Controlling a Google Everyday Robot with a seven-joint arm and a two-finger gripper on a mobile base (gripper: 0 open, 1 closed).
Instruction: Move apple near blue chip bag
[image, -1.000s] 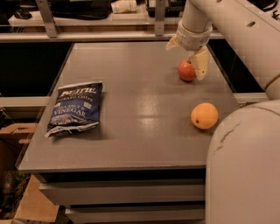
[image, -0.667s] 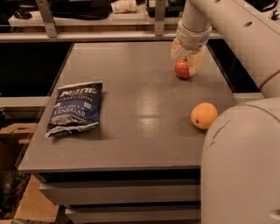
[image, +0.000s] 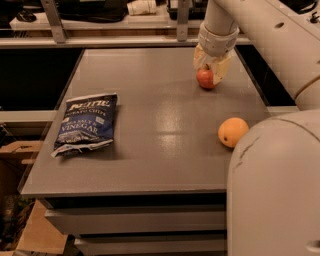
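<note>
The small red apple rests on the grey table at the far right. My gripper comes down on it from above, with its cream fingers closed on either side of the apple. The blue chip bag lies flat near the table's left edge, far from the apple and the gripper.
An orange fruit sits near the table's right edge, in front of the apple. My white arm and body fill the lower right of the view. A shelf with metal posts runs behind the table.
The gripper has lowered around the apple and closed on it. Gripper and apple have shifted slightly to the left.
</note>
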